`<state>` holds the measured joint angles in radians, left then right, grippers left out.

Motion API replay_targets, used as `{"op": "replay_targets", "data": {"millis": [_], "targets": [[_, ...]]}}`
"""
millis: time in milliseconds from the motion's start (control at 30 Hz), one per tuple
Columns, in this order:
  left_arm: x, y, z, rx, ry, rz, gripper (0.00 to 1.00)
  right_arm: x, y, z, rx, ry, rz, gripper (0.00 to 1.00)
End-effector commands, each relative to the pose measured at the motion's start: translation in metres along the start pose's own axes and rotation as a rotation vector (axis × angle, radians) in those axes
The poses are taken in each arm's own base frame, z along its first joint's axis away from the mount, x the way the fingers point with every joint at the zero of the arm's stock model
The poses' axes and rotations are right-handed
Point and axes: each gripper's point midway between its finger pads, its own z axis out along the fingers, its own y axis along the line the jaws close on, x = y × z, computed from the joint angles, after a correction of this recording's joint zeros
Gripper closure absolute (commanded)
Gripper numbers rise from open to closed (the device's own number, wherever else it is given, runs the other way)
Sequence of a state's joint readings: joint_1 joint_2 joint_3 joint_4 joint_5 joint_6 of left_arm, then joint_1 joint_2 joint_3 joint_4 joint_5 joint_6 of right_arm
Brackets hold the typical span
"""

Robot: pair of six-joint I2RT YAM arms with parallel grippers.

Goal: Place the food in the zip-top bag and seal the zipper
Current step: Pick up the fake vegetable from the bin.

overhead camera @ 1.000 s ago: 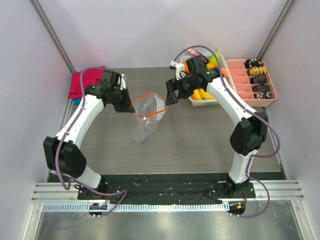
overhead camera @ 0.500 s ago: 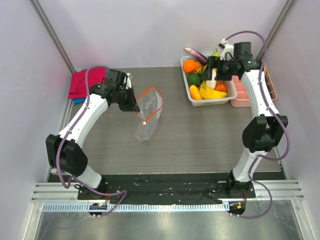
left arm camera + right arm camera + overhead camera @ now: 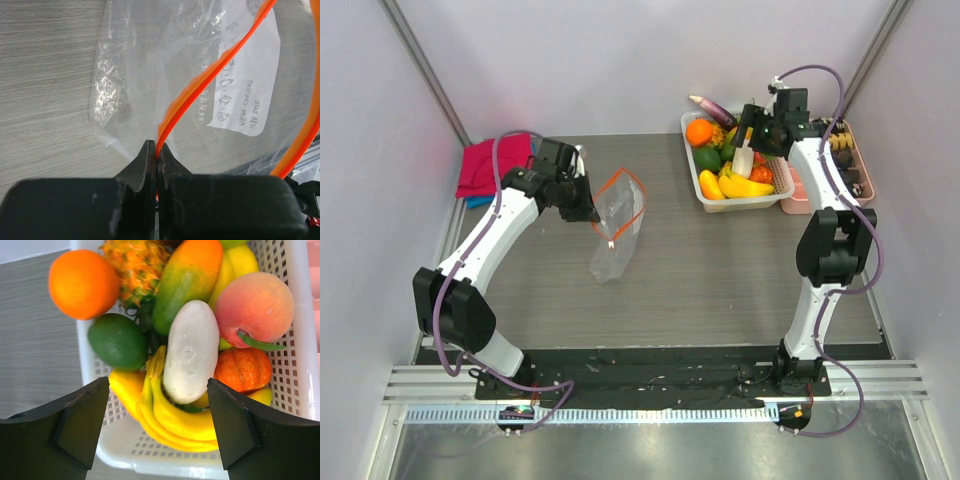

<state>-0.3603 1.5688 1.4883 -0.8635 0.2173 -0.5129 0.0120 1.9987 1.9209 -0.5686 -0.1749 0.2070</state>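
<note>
The right claw [image 3: 752, 130] has left the bag's mouth and swung to the far-right corner of the worktop [image 3: 720, 270], leaving the left claw [image 3: 588, 210] alone with the zip-top bag [image 3: 617, 228].

From above, the bag hangs from the left claw over the worktop, left of centre and toward the far edge. Its zipper [image 3: 611, 181] is spread in an open loop and its lower end touches the surface. The right claw hovers over a white basket [image 3: 745, 206] of food, just above the white oblong piece [image 3: 744, 161]. A pink tray [image 3: 799, 201] sits beside the basket on the right edge. A red cloth [image 3: 480, 165] lies in the far-left corner.

At the left wrist, the left claw [image 3: 156, 150] is pressed together on the zipper [image 3: 200, 90]. The strip rises from the pinch across the clear bag [image 3: 135, 65] and its white label [image 3: 250, 85].

At the right wrist, the right claw [image 3: 157, 385] stands wide apart and grips nothing, its fingers [image 3: 80, 425] over the basket [image 3: 300, 330]. Between them lies the white oblong piece [image 3: 192, 352], resting on a yellow banana [image 3: 170, 422]. An orange [image 3: 82, 285] and a green fruit [image 3: 117, 340] sit on the left. A peach [image 3: 255, 305] and a small pumpkin [image 3: 243, 369] sit on the right.
</note>
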Motion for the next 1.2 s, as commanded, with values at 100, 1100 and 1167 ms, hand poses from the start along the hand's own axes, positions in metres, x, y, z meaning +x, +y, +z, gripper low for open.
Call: {"op": "replay_targets", "data": {"millis": [100, 1100, 1167], "targets": [[-0.018, -0.005, -0.003, 0.006, -0.072, 0.031, 1.00, -0.017, -0.013, 0.026, 0.063, -0.090, 0.055, 0.16], [-0.016, 0.000, 0.009, -0.012, -0.046, 0.035, 1.00, -0.059, -0.006, 0.016, 0.045, -0.239, -0.008, 0.64], [-0.018, 0.001, 0.009, -0.016, -0.055, 0.038, 1.00, -0.074, -0.004, 0.003, 0.050, -0.290, -0.025, 0.72]]}}
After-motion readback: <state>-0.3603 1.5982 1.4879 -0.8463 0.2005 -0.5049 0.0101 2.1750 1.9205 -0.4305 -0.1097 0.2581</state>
